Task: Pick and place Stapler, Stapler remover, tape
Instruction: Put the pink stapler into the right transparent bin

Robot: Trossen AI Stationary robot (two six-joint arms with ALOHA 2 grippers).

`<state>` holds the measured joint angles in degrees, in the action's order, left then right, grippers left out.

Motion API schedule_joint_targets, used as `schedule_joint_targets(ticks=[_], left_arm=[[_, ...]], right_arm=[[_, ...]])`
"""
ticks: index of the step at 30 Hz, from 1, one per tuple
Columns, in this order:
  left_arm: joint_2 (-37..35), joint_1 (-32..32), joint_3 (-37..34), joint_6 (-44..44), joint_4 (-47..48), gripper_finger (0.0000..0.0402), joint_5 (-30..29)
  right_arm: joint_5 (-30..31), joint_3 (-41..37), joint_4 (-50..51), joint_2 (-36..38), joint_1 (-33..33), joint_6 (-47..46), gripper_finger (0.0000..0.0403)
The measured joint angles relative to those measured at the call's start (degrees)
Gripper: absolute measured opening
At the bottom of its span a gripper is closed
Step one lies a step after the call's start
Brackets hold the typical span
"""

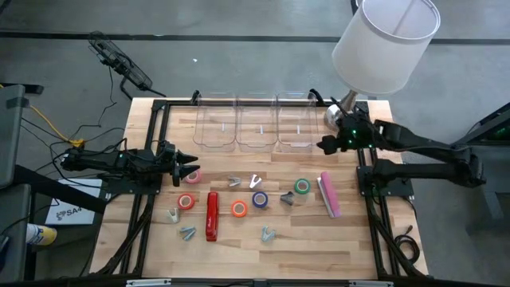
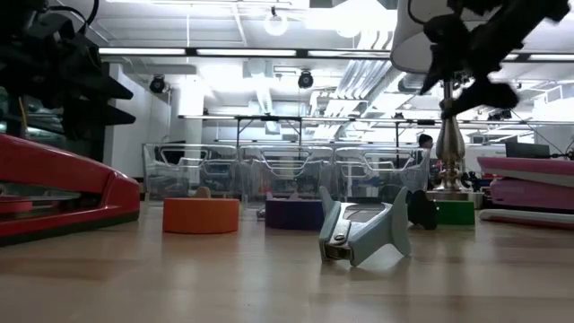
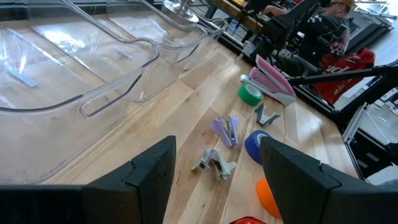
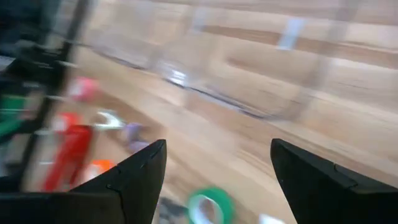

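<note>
Nothing is held yet by either arm, and all the task's things are seen lying loose on the pale wooden table (image 1: pixel 151 239). The left gripper (image 1: pixel 191 164) is poised at the left edge with its fingers parted and empty, its tips pointing toward the table's middle – the pink ring-shaped roll of tape (image 1: pixel 194 175) lies just beside them, slightly nearer the front. The red roll of tape (image 1: pixel 186 202) and the long red stapler (image 1: pixel 212 215) are found a little further toward the front on the same side; the stapler's long axis runs from back to front, across the left gripper's pointing direction, so a turn of the wrist is judged necessary for it. The right gripper (image 1: pixel 327 144) hangs wide open and empty at the back right, just beside the row of three clear plastic bins (image 1: pixel 255 123). The pink stapler (image 1: pixel 329 194), also lying back to front, and the green roll of tape (image 1: pixel 302 186) are nearer to this arm. Free wood remains between most pieces – the approach from above seems open.
</note>
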<state>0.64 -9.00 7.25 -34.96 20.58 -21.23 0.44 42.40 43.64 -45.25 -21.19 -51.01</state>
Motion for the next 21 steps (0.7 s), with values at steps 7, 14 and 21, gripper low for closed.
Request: schedule_joint_targets(ticks=[7,14,21], left_arm=[[-0.01,0.01,0.01,0.00,0.00,0.0230,0.00],[-0.01,0.00,0.02,-0.01,0.00,0.0230,0.00],[0.00,0.01,0.00,0.00,0.00,0.0230,0.00]], right_arm=[[5.85,6.86,20.51,-0.13,7.11,-7.73,0.0279],[5.64,6.92,23.96,-2.48,17.11,-17.35,0.0279],[4.10,6.92,24.66,-8.50,27.41,-23.19,0.0279]])
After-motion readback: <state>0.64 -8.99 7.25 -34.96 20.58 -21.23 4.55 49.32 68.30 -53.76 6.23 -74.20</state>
